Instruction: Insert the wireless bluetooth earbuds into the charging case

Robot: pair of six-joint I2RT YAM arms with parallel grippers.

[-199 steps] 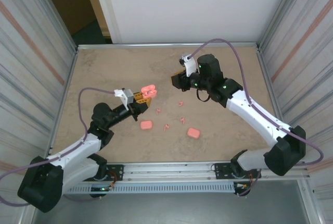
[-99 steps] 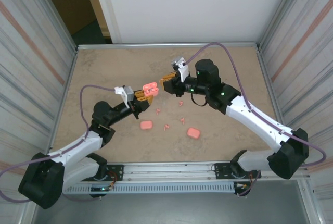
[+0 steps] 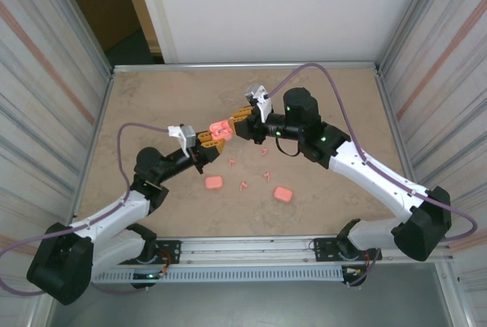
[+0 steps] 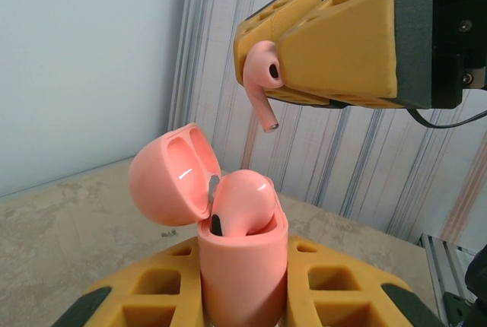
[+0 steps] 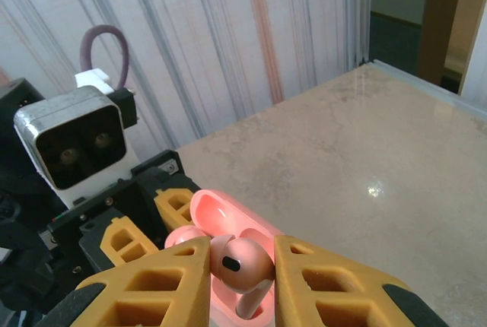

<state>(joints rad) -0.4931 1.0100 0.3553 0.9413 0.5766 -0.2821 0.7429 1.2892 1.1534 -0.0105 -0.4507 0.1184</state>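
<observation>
My left gripper is shut on an open pink charging case and holds it upright above the table. In the left wrist view the case body stands between my yellow fingers, its lid tipped back to the left, with one earbud seated in it. My right gripper is shut on a second pink earbud, stem pointing down, just above and to the right of the case mouth. In the right wrist view this earbud hangs over the open case.
Several loose pink earbuds lie on the tan tabletop below the grippers. Two closed pink cases rest nearer the front edge. Striped walls enclose the table on both sides.
My right gripper has swung left with the earbud, from the table's middle right to right beside the held case. The left gripper and case have barely moved.
</observation>
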